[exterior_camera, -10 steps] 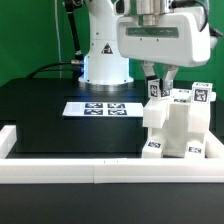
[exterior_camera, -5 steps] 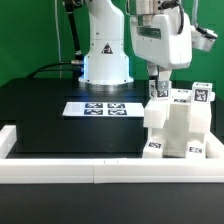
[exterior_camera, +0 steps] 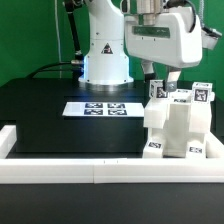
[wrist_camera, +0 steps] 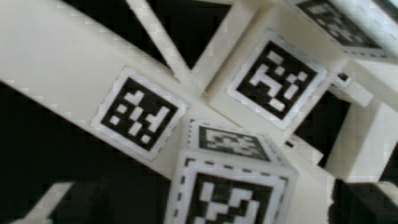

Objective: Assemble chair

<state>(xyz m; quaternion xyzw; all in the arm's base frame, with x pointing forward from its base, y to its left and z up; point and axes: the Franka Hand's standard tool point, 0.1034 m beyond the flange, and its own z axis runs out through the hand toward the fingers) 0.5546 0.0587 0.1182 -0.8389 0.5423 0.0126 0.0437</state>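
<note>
**Ana:** Where the black tabletop spreads out flat and matte, what sits on it?

**Ben:** Biggest is the robot's glossy white base column at the back, rounded and smooth. Along the front edge runs a long low white border rail, square in section. Flat on the surface lies the marker board, a thin white sheet printed with black square tags.

**Ana:** And the chair?

**Ben:** The chair stands at the exterior view's right, just behind the rail. It is chunky matte white plastic, blocky and stepped, with sharp right-angle edges. Small black-and-white square tags sit on its faces, some up on top of short posts, two low near its feet.

**Ana:** Where is the claw?

**Ben:** The claw hangs under the boxy white wrist housing, right above the chair's top at its near corner. Its dark fingers stand spread apart, released, with nothing pinched between them. Whether a fingertip touches the plastic I cannot tell.

**Ana:** Does the wrist view add anything?

**Ben:** Close, blurred white bars of the chair cross at angles, carrying crisp pixelated tags, with black gaps between.
</note>
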